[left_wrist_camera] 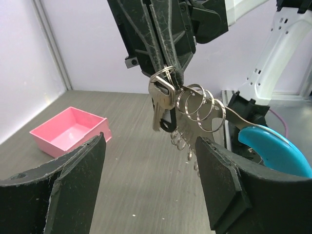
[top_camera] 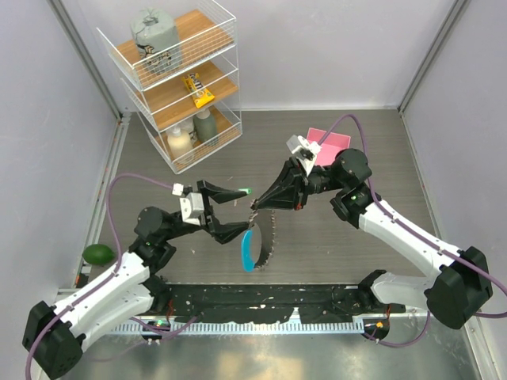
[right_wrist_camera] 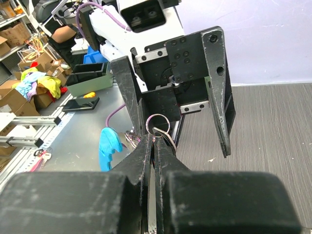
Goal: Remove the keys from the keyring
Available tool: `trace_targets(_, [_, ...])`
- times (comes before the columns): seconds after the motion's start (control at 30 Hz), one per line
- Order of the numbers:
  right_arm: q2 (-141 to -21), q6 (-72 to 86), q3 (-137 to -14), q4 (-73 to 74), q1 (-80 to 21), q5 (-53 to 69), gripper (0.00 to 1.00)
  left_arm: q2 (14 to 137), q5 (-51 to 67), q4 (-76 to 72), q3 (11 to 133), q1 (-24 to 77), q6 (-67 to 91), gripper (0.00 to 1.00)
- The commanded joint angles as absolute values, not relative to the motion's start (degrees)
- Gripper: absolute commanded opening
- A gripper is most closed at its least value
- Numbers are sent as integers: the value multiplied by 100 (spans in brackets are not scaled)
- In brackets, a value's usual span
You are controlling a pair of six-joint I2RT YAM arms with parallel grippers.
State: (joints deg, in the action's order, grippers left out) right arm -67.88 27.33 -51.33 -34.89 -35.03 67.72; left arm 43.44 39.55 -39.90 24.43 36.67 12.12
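Observation:
The keyring (top_camera: 267, 255) hangs in mid-air above the table, its blue band (top_camera: 250, 249) at the low end and small silver split rings fringing it. My right gripper (top_camera: 257, 204) is shut on a key at the top of the bunch. In the right wrist view the gripper (right_wrist_camera: 155, 141) pinches a key with a small split ring (right_wrist_camera: 157, 126). In the left wrist view two keys (left_wrist_camera: 161, 105), one with a black tag, hang from those shut fingers beside several split rings (left_wrist_camera: 201, 106). My left gripper (left_wrist_camera: 148, 180) is open and empty, just left of the bunch (top_camera: 230, 210).
A pink box (top_camera: 329, 142) lies at the back behind the right arm and shows in the left wrist view (left_wrist_camera: 70, 129). A white wire shelf rack (top_camera: 178, 79) holding bottles stands at the back left. A green fruit (top_camera: 99, 253) lies at the left edge.

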Motion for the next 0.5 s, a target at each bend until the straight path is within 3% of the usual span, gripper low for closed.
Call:
trace_targets(0.0, [-6794, 3093, -5361, -3999, -3507, 6706, 6, 4289, 3332, -3692, 2812, 3981, 264, 80])
trace_targets(0.3, [-6952, 3287, -5317, -4306, -3551, 6724, 5, 4561, 2795, -3823, 2953, 4245, 53, 73])
trace_targets(0.47, [-6970, 3375, -5300, -4430, -3568, 6732, 5, 4729, 2874, -3850, 3076, 4315, 70, 59])
